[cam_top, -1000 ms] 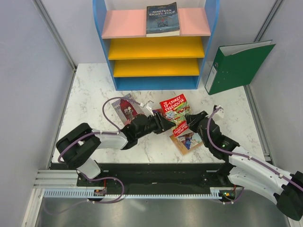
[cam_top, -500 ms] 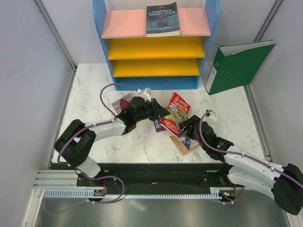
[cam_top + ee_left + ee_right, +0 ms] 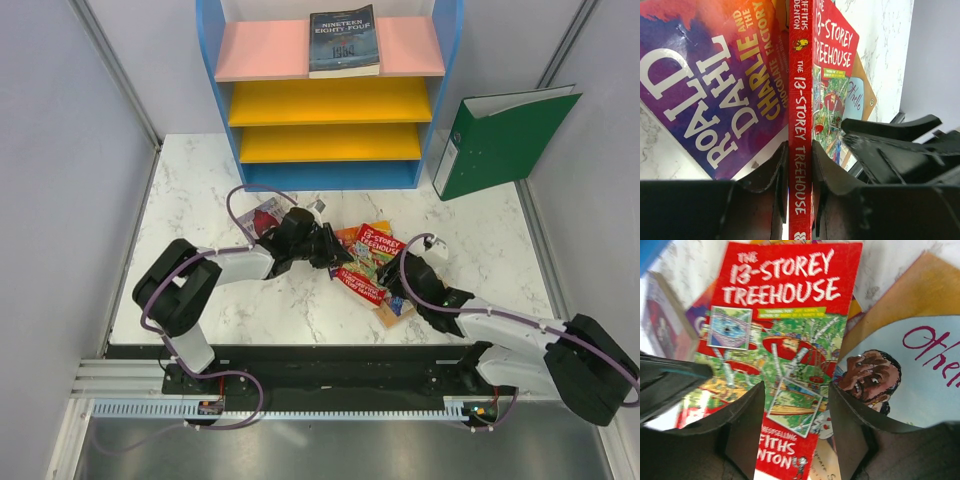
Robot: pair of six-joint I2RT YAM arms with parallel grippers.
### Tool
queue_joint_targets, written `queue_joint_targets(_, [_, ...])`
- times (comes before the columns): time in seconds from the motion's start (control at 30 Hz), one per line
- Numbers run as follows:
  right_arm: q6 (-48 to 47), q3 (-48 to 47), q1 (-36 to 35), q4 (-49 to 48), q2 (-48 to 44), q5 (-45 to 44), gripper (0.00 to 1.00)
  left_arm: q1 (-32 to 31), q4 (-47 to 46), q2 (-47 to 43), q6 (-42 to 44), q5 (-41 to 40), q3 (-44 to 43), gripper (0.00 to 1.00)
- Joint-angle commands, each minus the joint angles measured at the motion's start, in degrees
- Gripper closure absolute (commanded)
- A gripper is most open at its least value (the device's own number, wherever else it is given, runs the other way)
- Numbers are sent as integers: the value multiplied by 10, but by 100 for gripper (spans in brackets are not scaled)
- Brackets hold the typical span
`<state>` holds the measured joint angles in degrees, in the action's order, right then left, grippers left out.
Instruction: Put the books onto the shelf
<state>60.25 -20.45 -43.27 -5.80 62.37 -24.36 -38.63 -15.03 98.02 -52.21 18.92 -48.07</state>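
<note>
The shelf [image 3: 262, 50] held one book: Nineteen Eighty-Four [image 3: 343, 40] lay flat on its pink top board. The other books lay in a loose heap on the table [image 3: 200, 190], in front of the shelf.

The left gripper [image 3: 800, 148] was clamped narrowly on the spine edge of the 13-Storey Treehouse [image 3: 832, 45], above the Roald Dahl paperback [image 3: 710, 100]. The right gripper [image 3: 795, 392] stood with jaws apart over the Treehouse cover, gripping nothing, beside the Othello book [image 3: 920, 355].

A small maroon book [image 3: 262, 218] lay near the left gripper. The green binder [image 3: 505, 140] stood right of the shelf.
</note>
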Motion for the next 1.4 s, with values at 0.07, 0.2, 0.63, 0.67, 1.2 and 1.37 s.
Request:
queue_joint_targets(0.07, [-2, -28, 1, -35, 74, 18, 44, 0, 50, -3, 40, 22, -38, 79])
queue_joint_targets(0.2, [8, -25, 1, -25, 65, 11, 46, 5, 78, -4, 53, 16, -50, 77])
queue_joint_targets(0.63, [7, -28, 0, -76, 118, 47, 84, 6, 168, 35, 83, 83, -95, 50])
queue_joint_targets(0.67, [7, -28, 1, -80, 126, 49, 88, 6, 180, 32, 95, 82, -98, 47])
queue_joint_targets(1.2, [32, 1, 1, -91, 93, 26, 100, 7, 313, -21, 115, 89, -72, 40])
queue_joint_targets(1.37, [35, 3, 1, -90, 89, 23, 100, 6, 311, -35, 103, 85, -52, 44])
